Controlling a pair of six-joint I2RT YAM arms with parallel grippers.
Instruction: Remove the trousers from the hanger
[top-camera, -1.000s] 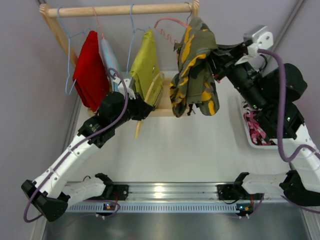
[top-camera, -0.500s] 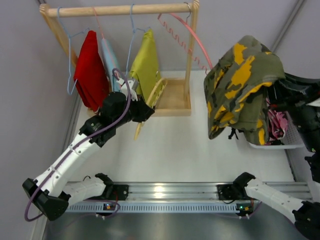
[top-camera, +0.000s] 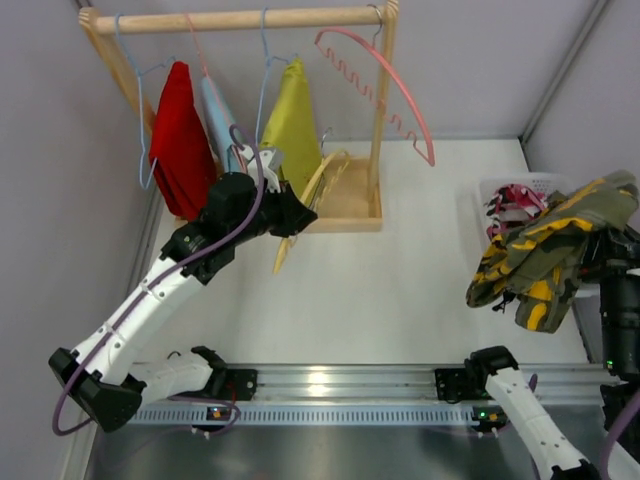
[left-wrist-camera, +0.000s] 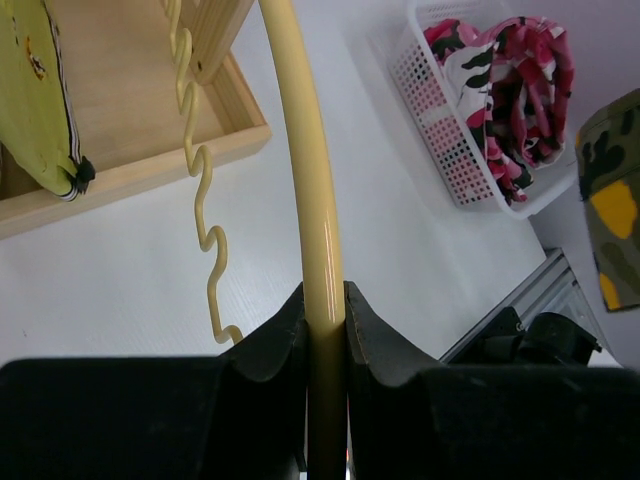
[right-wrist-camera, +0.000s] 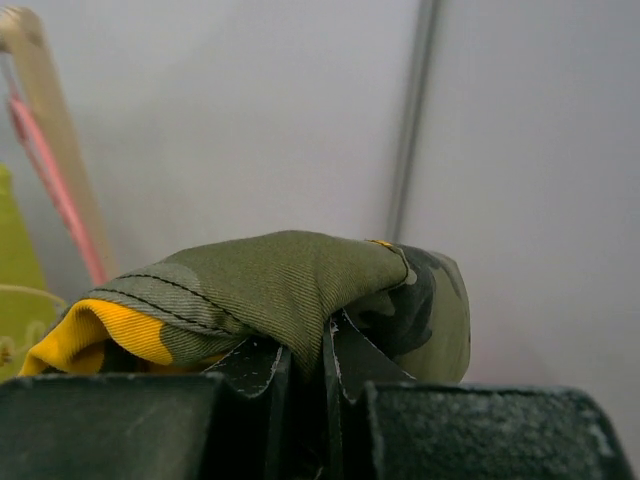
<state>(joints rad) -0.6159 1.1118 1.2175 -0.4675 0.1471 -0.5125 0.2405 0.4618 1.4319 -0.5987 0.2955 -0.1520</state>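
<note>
The camouflage trousers (top-camera: 548, 258) hang bunched from my right gripper (right-wrist-camera: 322, 335), which is shut on a fold of them (right-wrist-camera: 280, 280) at the table's right edge, just in front of the white basket (top-camera: 497, 186). The pink patterned trousers (top-camera: 516, 204) lie in that basket and also show in the left wrist view (left-wrist-camera: 512, 82). The pink hanger (top-camera: 388, 84) hangs bare at the right end of the wooden rail (top-camera: 240, 19). My left gripper (left-wrist-camera: 325, 305) is shut on the bar of a yellow hanger (left-wrist-camera: 302, 150) beside the rack's base, as the top view (top-camera: 288, 214) also shows.
Plain red trousers (top-camera: 180, 140), a light blue garment (top-camera: 216, 118) and olive-yellow trousers (top-camera: 292, 125) hang on the rail. The rack's wooden base tray (top-camera: 352, 205) sits below. A metal rail (top-camera: 330, 380) runs along the near edge. Grey walls close both sides.
My right arm pulled the camouflage trousers off the pink hanger and carried them right and down to beside the basket. The pink hanger is left bare. My left gripper has barely moved.
</note>
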